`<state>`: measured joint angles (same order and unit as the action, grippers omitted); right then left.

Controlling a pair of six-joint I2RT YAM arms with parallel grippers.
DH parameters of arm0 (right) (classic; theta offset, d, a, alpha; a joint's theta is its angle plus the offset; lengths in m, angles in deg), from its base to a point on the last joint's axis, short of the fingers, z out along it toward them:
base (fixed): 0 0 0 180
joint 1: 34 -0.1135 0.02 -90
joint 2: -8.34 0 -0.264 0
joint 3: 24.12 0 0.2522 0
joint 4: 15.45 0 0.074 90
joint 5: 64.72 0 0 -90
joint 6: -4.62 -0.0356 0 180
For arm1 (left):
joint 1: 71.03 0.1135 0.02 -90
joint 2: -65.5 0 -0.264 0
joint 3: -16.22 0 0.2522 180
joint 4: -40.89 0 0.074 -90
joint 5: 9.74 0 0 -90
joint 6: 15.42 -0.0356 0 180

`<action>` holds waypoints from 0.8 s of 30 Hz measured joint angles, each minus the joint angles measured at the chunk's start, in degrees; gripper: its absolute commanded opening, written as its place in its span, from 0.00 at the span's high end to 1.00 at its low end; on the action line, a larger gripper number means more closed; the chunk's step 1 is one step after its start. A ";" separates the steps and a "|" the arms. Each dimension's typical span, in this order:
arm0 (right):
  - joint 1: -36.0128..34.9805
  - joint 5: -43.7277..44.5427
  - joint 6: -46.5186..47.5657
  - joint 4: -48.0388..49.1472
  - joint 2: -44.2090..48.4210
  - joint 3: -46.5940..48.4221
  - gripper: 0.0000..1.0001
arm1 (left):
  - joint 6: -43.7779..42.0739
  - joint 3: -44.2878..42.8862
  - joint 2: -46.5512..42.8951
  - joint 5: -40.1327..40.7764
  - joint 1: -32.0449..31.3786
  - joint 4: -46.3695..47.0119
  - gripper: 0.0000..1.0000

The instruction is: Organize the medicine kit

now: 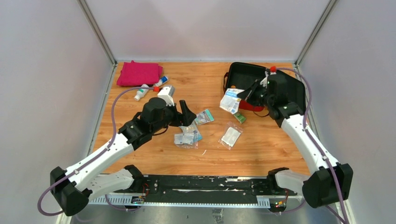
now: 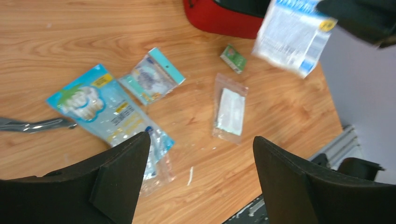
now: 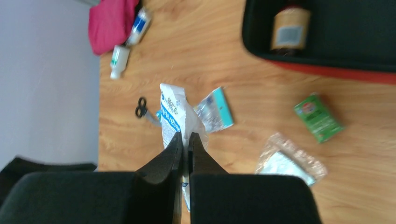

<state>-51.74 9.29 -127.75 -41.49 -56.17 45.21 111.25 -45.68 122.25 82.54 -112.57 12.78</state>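
The right gripper [image 3: 185, 140] was clenched on a white-and-blue packet [image 3: 172, 109], held just in front of the open red medicine kit [image 1: 240, 74] at the far right of the worktop [image 1: 196, 158]. The left gripper [image 2: 201, 144] hung released, jaws wide, above loose packets [image 2: 100, 109].

No txt legible anywhere. Blue print on white-and-blue plastic pouch [image 3: 173, 112], centre of frame: too blurred. Big white lettering on light-blue foil sachet [image 2: 93, 105], left of frame: unreadable. Pale label w/ grey block on brown round bottle [image 3: 290, 28], upper right: illegible.
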 measured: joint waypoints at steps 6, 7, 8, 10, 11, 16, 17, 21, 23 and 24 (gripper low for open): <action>11.39 0.00 5.77 -4.00 -9.73 8.87 1.00 | -3.63 0.74 -3.54 4.42 0.28 -6.95 0.12; 12.61 0.02 6.88 -4.81 -12.37 11.08 1.00 | -3.91 1.27 -4.00 4.68 0.28 -7.50 0.12; 13.44 0.02 8.00 -5.16 -15.06 13.22 1.00 | -4.15 1.92 -4.59 4.96 0.28 -8.28 0.12; 14.86 0.15 10.32 -6.19 -20.41 17.84 1.00 | -4.63 3.72 -5.81 5.31 0.33 -9.81 0.12; 15.30 0.20 11.26 -6.21 -22.86 19.80 1.00 | -4.79 4.37 -6.23 5.42 0.33 -10.45 0.12; 16.41 0.15 15.30 -7.28 -35.28 30.53 1.00 | -4.57 7.69 -9.31 6.38 0.33 -12.15 0.10; 16.44 0.11 15.85 -7.41 -37.51 32.44 1.00 | -4.55 8.79 -10.58 6.71 0.33 -12.22 0.10; 16.57 -0.22 17.64 -8.31 -47.04 40.46 1.00 | -4.57 11.45 -14.49 8.22 0.33 -12.79 0.09; 16.96 -0.46 18.05 -8.96 -51.54 44.70 1.00 | -4.59 11.50 -15.28 8.96 0.33 -12.96 0.09; 17.31 -0.48 18.12 -8.92 -53.77 46.71 1.00 | -4.61 11.50 -15.45 9.27 0.33 -12.98 0.09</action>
<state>-34.43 8.81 -109.63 -50.40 -109.94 91.92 106.64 -34.18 106.80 91.81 -112.24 -0.20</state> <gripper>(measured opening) 0.037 0.906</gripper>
